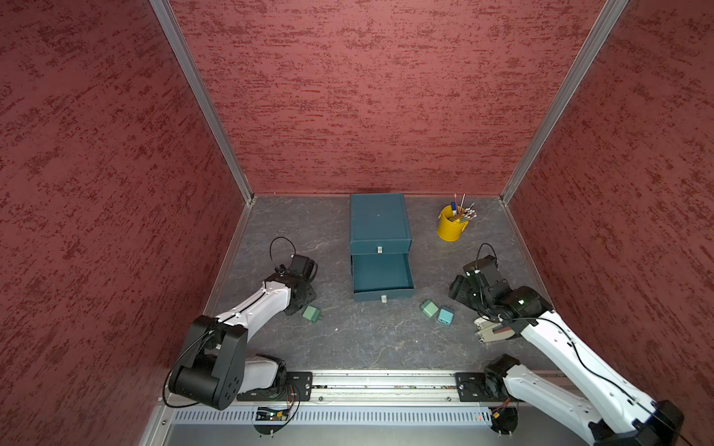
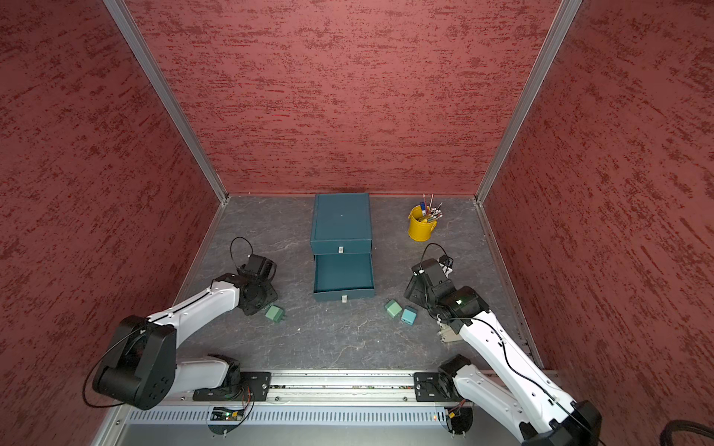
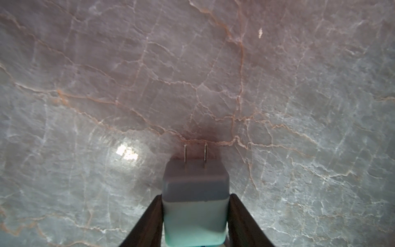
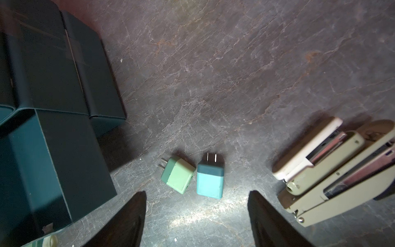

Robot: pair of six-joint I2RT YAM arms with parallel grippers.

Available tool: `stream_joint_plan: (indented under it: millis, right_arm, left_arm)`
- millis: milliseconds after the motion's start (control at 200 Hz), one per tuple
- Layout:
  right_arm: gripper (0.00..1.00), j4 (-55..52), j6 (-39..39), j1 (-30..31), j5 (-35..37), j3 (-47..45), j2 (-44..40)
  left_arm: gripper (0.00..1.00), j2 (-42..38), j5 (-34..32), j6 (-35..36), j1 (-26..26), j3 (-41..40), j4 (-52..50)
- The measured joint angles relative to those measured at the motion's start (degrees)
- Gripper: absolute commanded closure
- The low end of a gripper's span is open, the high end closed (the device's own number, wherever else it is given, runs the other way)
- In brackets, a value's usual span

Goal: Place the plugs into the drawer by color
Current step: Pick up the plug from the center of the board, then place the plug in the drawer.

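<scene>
Pinched between the dark fingers (image 3: 149, 222) of the left tool (image 3: 195, 197): green plug (image 3: 195, 216), prongs pointing away from the tool, down at the grey worktop (image 3: 213, 74); right tool (image 4: 196, 193) spread wide, clear of both plugs ahead; just beyond it, side by side, second green plug (image 4: 178, 178) and teal plug (image 4: 210, 181); off to one side of that tool, beige staplers (image 4: 320, 162); to the other side, dark teal drawer chest (image 1: 379, 220) with one drawer (image 1: 382, 274) pulled out; yellow pen bucket (image 1: 450, 226) well beyond the right tool
</scene>
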Motion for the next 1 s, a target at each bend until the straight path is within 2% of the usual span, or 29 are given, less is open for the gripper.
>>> stream_joint_plan:
  millis: [301, 531, 676, 842, 937, 1002]
  right_arm:
    - [0.22, 0.48, -0.46, -0.02, -1.16, 0.0, 1.57]
    - [0.22, 0.0, -0.42, -0.02, -1.22, 0.0, -1.36]
    - [0.22, -1.07, -0.42, -0.02, -1.14, 0.0, -2.67]
    - [0.22, -1.68, -0.42, -0.02, -1.09, 0.0, -2.36]
    - [0.22, -1.7, -0.42, -0.02, -1.01, 0.0, -2.27]
    - [0.22, -1.7, -0.42, -0.02, -0.96, 0.0, -2.27]
  left_arm:
    - [0.58, -0.66, -0.15, -0.07, 0.0, 0.02, -0.17]
    - [0.86, -7.63, -1.6, 1.27, 0.0, 1.68, -4.24]
    - [0.93, -13.27, -2.32, 3.13, -0.04, 8.85, -8.48]
    - [0.99, -16.63, -3.28, 5.09, -1.66, 20.63, -13.18]
    - [0.99, -17.29, -3.76, 5.64, -5.62, 26.91, -15.04]
    - [0.99, -17.29, -3.98, 6.1, -10.47, 30.75, -15.32]
